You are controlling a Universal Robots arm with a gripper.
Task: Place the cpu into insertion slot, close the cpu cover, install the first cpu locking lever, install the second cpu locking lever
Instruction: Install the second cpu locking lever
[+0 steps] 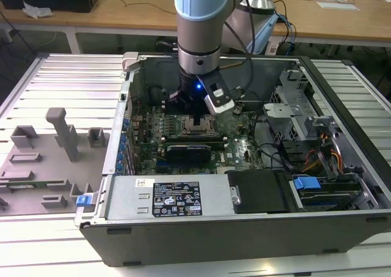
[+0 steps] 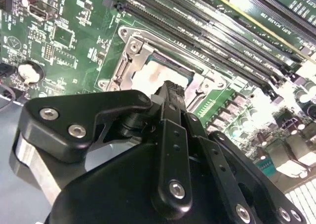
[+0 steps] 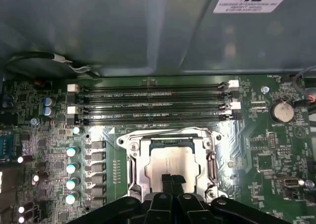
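The cpu (image 3: 170,158) lies flat in the insertion slot (image 3: 148,144), its silver-grey top showing through the window of the cpu cover (image 3: 137,165), which lies down over it. In the second wrist view the cpu (image 2: 150,78) sits framed by the cover (image 2: 129,61). My gripper (image 3: 172,183) hangs just above the near edge of the chip, its two black fingers pressed together with nothing between them. A thin wire lever (image 3: 163,132) runs along the far side of the cover. In the exterior view the gripper (image 1: 199,117) stands over the slot (image 1: 201,129) inside the open computer case.
Long black memory slots (image 3: 153,103) run beside the socket. A row of capacitors (image 3: 72,174) and a coin battery (image 3: 282,111) stand on the green board. A grey drive cage (image 1: 287,106), cables (image 1: 305,155) and the case walls (image 1: 122,124) ring the work area.
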